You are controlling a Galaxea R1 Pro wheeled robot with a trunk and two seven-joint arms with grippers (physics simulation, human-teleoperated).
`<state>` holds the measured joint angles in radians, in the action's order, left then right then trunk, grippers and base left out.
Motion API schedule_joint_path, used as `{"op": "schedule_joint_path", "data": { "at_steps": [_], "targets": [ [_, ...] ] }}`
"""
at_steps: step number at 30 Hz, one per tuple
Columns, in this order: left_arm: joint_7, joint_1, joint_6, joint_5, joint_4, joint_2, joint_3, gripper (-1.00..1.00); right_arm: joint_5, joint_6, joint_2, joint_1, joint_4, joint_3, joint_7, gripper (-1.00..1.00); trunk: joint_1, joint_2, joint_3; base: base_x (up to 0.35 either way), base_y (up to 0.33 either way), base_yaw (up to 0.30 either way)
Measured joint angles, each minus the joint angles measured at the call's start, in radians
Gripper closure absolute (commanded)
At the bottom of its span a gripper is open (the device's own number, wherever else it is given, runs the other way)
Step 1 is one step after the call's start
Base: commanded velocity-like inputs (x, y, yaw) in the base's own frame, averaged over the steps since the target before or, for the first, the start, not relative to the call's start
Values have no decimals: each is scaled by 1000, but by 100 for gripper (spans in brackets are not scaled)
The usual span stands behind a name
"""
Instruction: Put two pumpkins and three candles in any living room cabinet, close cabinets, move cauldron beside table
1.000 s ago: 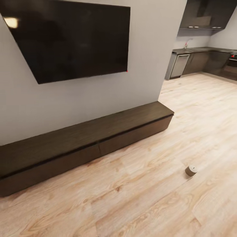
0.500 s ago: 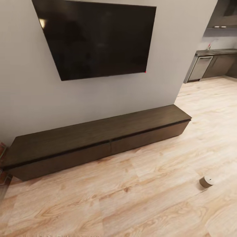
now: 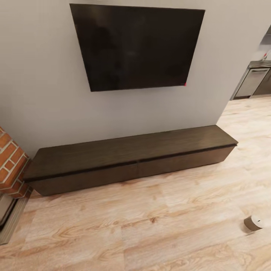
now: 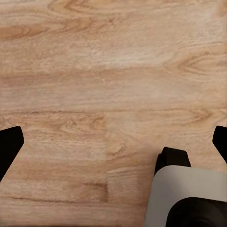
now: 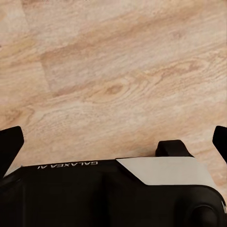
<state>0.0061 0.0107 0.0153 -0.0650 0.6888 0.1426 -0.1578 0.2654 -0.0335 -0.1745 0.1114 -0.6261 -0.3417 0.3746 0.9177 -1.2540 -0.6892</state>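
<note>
The long, low, dark brown cabinet stands against the grey wall with both flat fronts shut. One small beige candle sits on the wood floor at the head view's lower right, well in front of the cabinet's right end. In the left wrist view my left gripper hangs open over bare floorboards, its dark fingertips spread wide with nothing between them. My right gripper is likewise open above the floor, and its fingertips hold nothing. The pumpkins and the cauldron are out of view.
A large black TV hangs on the wall above the cabinet. A red brick fireplace corner juts in at the left. Grey kitchen units show at the far right. My own base lies under the right gripper.
The head camera has swung left: the cabinet's left end and the brick corner have come into view and the kitchen has slid off right. Nothing has moved.
</note>
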Motion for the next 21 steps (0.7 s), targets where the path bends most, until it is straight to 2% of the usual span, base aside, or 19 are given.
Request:
{"op": "schedule_joint_path", "data": {
  "at_steps": [15,21],
  "targets": [
    [0,0,0,-1,0,0,1,-100,-2,39,0,-1,2,-4,-5,-100,0,0,15,0,0,60],
    [0,0,1,-1,0,0,1,-100,-12,45,0,0,4,-67,3,-100,0,0,25,0,0,75]
  ]
}}
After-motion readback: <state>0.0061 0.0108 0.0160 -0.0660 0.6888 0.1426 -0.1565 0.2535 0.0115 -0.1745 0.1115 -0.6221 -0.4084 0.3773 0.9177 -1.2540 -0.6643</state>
